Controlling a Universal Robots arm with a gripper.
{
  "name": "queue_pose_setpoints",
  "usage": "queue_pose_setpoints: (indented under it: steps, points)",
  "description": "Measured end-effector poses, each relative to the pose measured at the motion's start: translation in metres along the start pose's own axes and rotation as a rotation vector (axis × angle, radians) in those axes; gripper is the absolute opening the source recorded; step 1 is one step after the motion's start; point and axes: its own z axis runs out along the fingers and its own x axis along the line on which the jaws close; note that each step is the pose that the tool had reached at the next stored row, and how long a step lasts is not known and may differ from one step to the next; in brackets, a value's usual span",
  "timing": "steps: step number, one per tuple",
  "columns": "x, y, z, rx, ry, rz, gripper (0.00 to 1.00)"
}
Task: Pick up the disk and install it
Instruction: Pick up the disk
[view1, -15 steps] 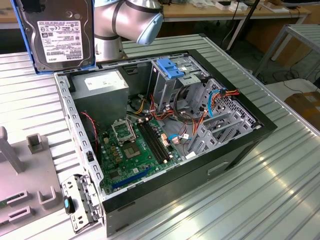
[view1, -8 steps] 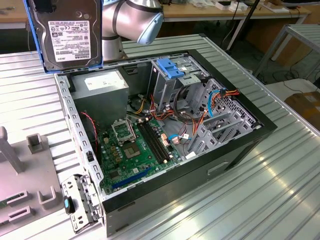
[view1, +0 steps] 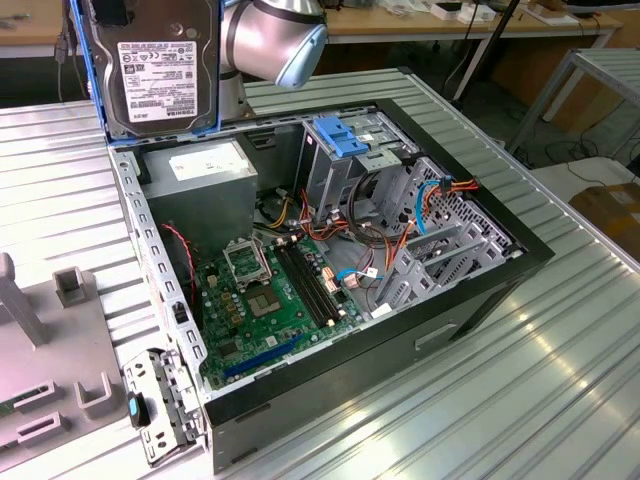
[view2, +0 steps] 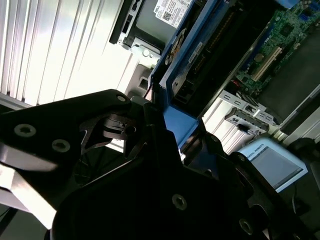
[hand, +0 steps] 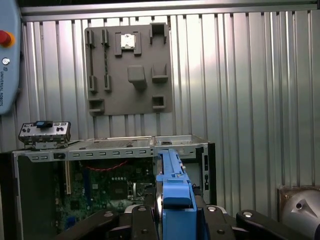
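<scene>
Exterior view has the disk (view1: 155, 70) up in the air, standing on edge, label outward, just above the power-supply end of the open computer case (view1: 470, 300). In the first wrist view the hand (hand: 175, 212) is clamped on its blue rail frame. To my eye, picking up is done and installing isn't: the drive cage (view1: 350, 165) inside the case is well apart from it.

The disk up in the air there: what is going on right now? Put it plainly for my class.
The arm's gripper holds the disk by its blue frame, upright in the air above the open computer case, near the grey power supply. The disk is not yet installed.
</scene>
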Motion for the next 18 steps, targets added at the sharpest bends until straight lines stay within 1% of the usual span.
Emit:
queue_pose_setpoints:
  steps: [1, 3, 5, 11, 18]
  points:
    - [-0.0001, -0.0013, 0.0001, 0.0000, 0.0000, 0.000, 0.37]
    - [-0.0005, -0.0090, 0.0007, 0.0002, 0.0001, 0.000, 0.37]
    - [-0.0007, -0.0130, 0.0011, 0.0004, 0.0001, 0.000, 0.37]
    - [-0.0018, -0.0323, 0.0026, 0.0006, 0.0001, 0.000, 0.37]
    - [-0.0025, -0.0453, 0.0037, 0.0007, 0.0001, 0.000, 0.37]
